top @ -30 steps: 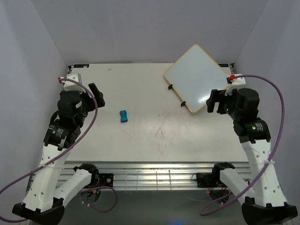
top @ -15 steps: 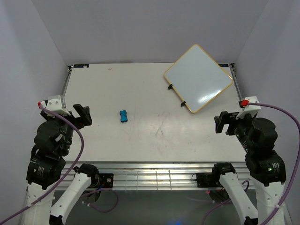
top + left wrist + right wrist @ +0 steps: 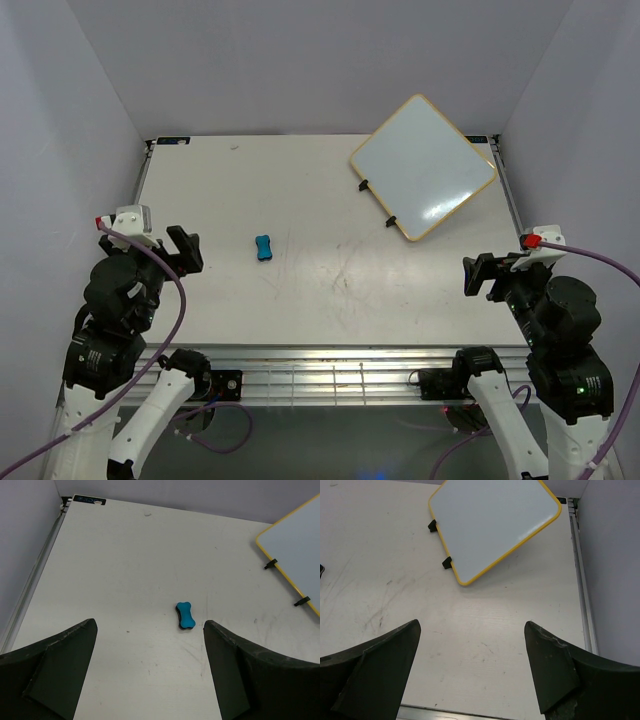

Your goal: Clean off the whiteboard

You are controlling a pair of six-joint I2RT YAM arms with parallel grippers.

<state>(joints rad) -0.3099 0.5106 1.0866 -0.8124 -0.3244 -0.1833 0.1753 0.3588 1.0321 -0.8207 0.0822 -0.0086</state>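
- The left gripper (image 3: 150,627) has its dark fingers spread wide with nothing between them.
- A blue bone-shaped eraser (image 3: 185,615) lies on the table (image 3: 125,555).
- The whiteboard (image 3: 300,540), yellow-framed, lies at the right edge, its two black feet (image 3: 270,564) facing the eraser.

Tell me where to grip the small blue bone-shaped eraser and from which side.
Pinch the small blue bone-shaped eraser across its narrow waist, coming straight down from above: it lies flat on the table, and the waist is its slimmest span. The left gripper sits nearer.
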